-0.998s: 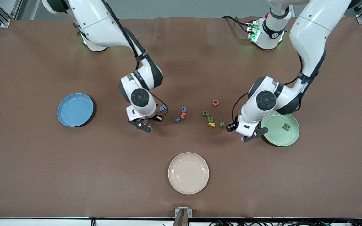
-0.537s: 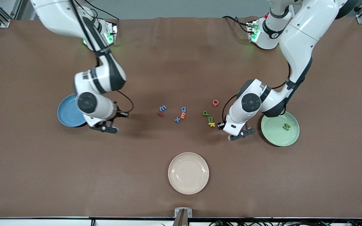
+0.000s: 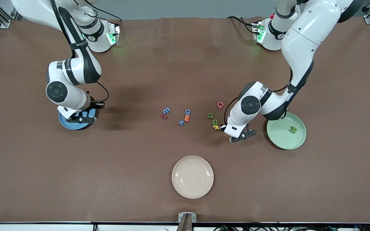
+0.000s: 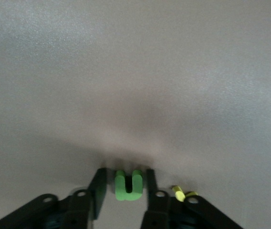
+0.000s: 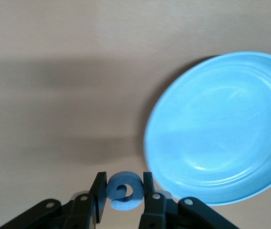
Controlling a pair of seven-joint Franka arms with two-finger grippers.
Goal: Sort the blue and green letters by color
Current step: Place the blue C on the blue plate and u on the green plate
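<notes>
1. Foam between both sets of my fingers: my left gripper [image 4: 124, 188] stands on the brown table [image 3: 185, 57] with its jaws around a small flat green foam letter [image 4: 128, 185], just beside a yellow foam letter [image 4: 182, 193], though I cannot tell if the squeeze is finished.
2. My right gripper [image 5: 123, 191] is clenched on a small curled blue foam letter [image 5: 123, 190] and hangs at the rim of the large round blue plate [image 5: 221, 129].
3. A second ago that right gripper was by the middle cluster; now it has swung to the plate, so I judge the drop comes next.
4. My left gripper has come down near the pale green plate [image 3: 281, 136], where a green foam M [image 3: 292, 129] lies, onto this letter.
5. Loose blue letters [image 3: 166, 110] wait mid-table.
</notes>
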